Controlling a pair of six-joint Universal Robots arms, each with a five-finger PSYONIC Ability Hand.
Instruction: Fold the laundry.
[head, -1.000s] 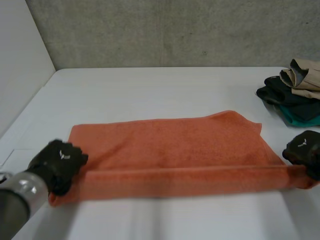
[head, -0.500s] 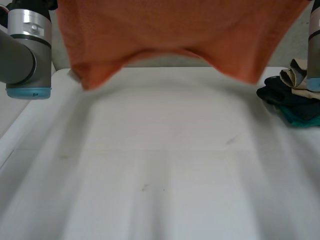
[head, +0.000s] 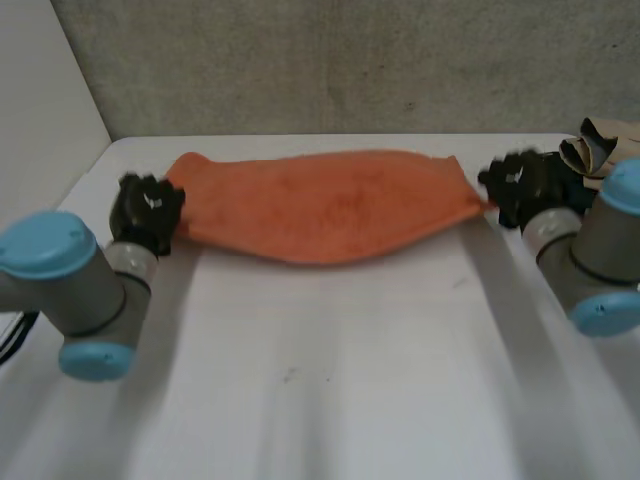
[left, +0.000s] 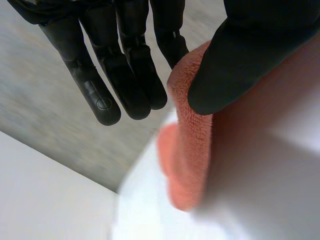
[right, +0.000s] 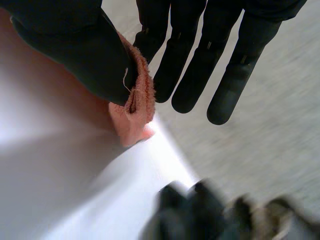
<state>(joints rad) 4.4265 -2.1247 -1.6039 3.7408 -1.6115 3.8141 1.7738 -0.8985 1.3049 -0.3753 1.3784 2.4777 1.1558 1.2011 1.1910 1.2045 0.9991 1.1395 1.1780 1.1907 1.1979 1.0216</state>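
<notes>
Crosswise, orange towel (head: 320, 205) over table (head: 330, 380)

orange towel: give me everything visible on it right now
The orange towel is terry-like cloth, soft and fuzzy, with a thick hemmed edge. It is stretched crosswise between both hands at the far side of the white table, its near edge sagging in a curve. The left hand pinches one end between thumb and fingers, the right hand the other. Whether it rests on the table cannot be told.
</notes>
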